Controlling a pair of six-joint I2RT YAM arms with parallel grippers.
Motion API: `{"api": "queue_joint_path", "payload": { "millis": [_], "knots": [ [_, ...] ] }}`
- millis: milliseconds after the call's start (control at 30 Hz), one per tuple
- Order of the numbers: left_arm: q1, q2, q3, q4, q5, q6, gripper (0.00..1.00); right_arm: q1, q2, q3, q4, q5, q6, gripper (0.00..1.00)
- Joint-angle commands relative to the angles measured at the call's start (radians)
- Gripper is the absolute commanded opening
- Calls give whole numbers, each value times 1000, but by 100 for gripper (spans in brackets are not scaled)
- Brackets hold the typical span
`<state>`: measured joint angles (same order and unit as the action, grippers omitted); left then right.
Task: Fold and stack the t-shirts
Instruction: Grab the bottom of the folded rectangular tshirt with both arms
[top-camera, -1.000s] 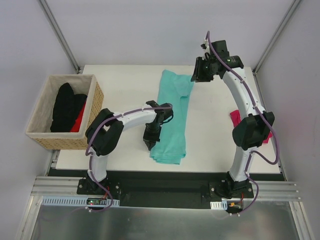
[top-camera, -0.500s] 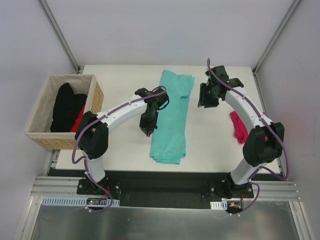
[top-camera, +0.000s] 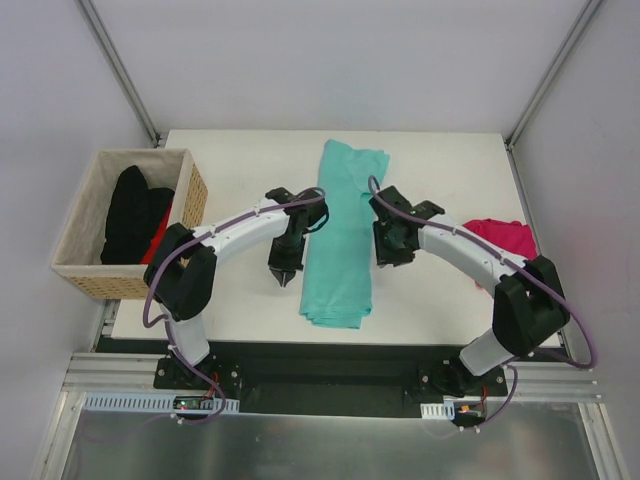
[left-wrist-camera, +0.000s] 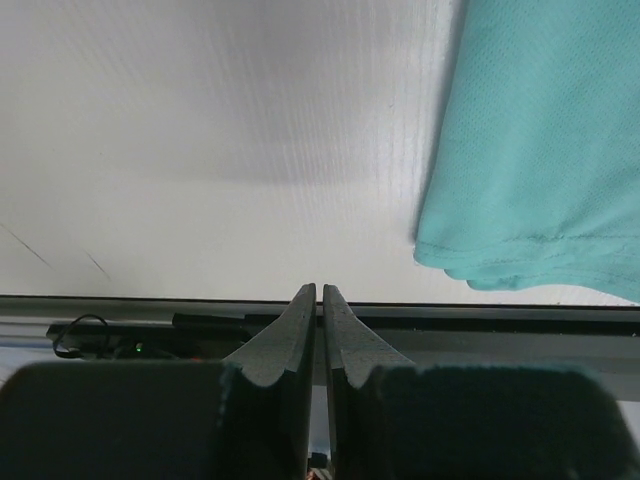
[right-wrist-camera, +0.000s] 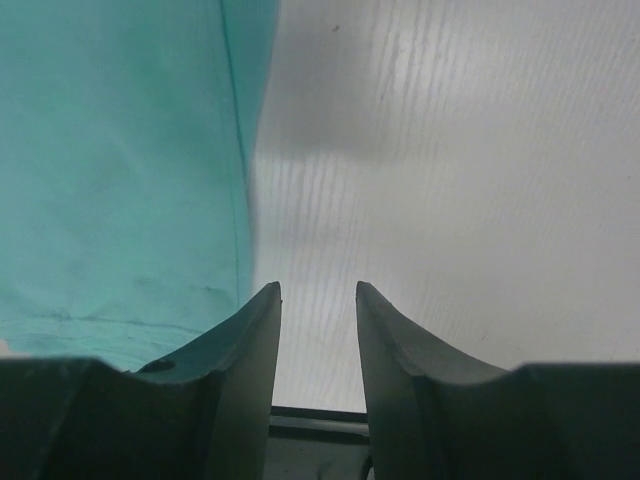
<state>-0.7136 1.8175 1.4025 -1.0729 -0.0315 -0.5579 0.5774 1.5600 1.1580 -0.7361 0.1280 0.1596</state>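
The teal-mint t-shirt (top-camera: 342, 236) lies folded into a long narrow strip down the middle of the table. It also shows in the left wrist view (left-wrist-camera: 540, 150) and the right wrist view (right-wrist-camera: 120, 170). The magenta-pink t-shirt (top-camera: 502, 238) lies bunched at the right edge, partly under the right arm. My left gripper (top-camera: 281, 277) is shut and empty, just left of the teal strip's near half; its tips show in the left wrist view (left-wrist-camera: 319, 292). My right gripper (top-camera: 385, 254) is open and empty, just right of the strip's edge; it shows in the right wrist view (right-wrist-camera: 318, 288).
A wicker basket (top-camera: 190, 205) with black and red cloth stands off the table's left edge. The table's near edge and the black rail (left-wrist-camera: 420, 322) lie just past the left fingertips.
The right arm swung from the far right corner down to the strip's right side, uncovering the pink shirt. The left gripper moved slightly left and away from the near edge.
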Motion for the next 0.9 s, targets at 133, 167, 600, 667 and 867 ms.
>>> {"api": "queue_joint_path", "payload": {
  "millis": [133,167,600,667,867],
  "knots": [
    [0,-69,-53,40,28,41,6,229,-74,-43,-98,268,219,38],
    [0,-66,-54,45,42,46,6,264,-74,-55,-106,294,265,38],
    [2,34,-17,88,127,56,5,437,75,-26,-144,351,348,40],
    [2,45,-22,96,137,49,5,459,86,-26,-144,355,348,40],
    [0,60,-30,103,142,39,4,504,97,-46,-125,337,373,40]
  ]
}}
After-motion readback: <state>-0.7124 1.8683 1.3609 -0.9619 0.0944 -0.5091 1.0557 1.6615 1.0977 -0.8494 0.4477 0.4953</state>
